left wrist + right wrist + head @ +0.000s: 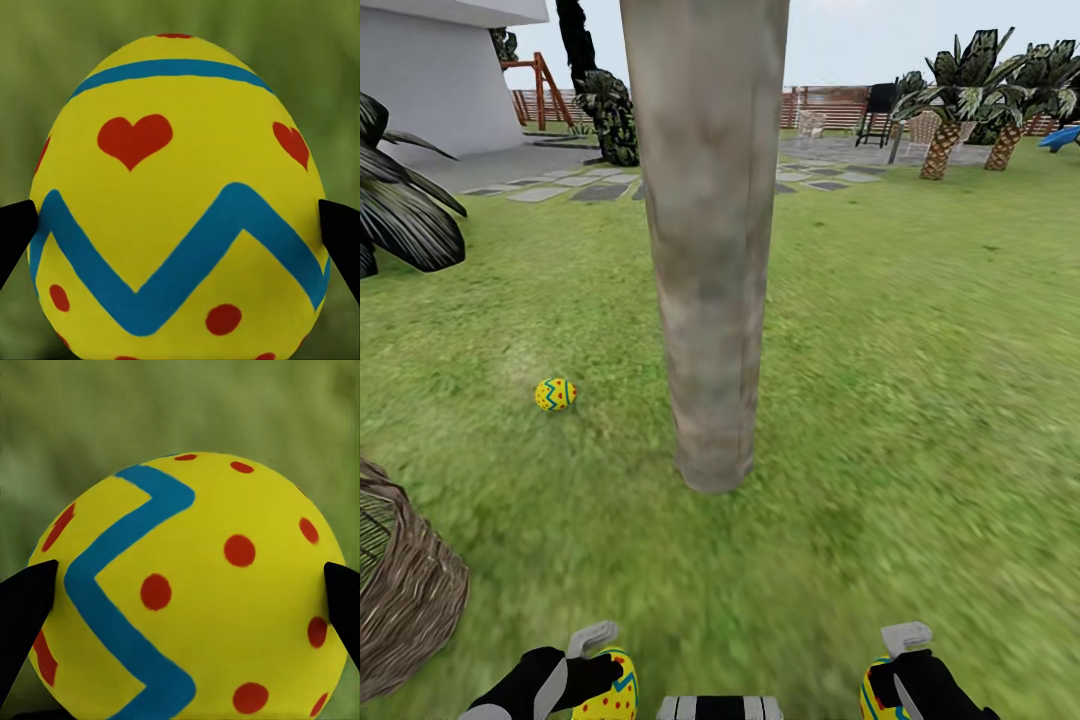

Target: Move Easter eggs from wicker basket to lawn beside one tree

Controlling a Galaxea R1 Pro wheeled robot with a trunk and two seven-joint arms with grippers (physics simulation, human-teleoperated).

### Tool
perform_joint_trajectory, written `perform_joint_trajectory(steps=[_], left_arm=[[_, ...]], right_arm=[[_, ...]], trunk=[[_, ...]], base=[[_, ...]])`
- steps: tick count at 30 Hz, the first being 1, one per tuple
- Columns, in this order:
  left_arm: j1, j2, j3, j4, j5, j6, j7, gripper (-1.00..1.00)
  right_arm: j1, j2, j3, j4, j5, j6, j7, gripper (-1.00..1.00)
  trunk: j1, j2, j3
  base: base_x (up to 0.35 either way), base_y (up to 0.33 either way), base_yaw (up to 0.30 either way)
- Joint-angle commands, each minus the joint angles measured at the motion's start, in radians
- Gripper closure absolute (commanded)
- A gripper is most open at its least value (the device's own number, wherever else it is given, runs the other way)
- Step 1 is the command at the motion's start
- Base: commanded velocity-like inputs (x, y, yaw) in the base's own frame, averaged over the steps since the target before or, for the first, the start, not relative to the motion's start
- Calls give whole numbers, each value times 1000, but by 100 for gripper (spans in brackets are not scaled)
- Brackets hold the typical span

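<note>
Eggs: one egg (555, 394) lies on the lawn (920, 380) just left of the tree trunk (707, 250), close to its base, apart from it. Left gripper (603, 665) pinches a second egg (176, 202), black fingers (13, 236) touching both its sides; grass blurred behind. Right gripper (892, 665) pinches a third egg (187, 592), zigzag band running lengthwise, fingertips (26, 619) pressed on either side. Wicker basket (405, 590) stands on the grass at the near left, beside the left gripper. Palms (960, 90) and paving slabs (560, 188) farther back.
</note>
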State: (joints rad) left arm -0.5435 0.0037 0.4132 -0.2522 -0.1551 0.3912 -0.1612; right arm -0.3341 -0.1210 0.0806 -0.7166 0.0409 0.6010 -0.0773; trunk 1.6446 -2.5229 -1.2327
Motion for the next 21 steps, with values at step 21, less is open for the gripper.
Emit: perform_joint_trajectory(steps=[21], left_arm=[[0, 81, 9, -15, -17, 17, -10, 100]], right_arm=[[0, -2, 5, -1, 1, 5, -2, 100]], trunk=[[0, 0, -1]], base=[[0, 0, 0]])
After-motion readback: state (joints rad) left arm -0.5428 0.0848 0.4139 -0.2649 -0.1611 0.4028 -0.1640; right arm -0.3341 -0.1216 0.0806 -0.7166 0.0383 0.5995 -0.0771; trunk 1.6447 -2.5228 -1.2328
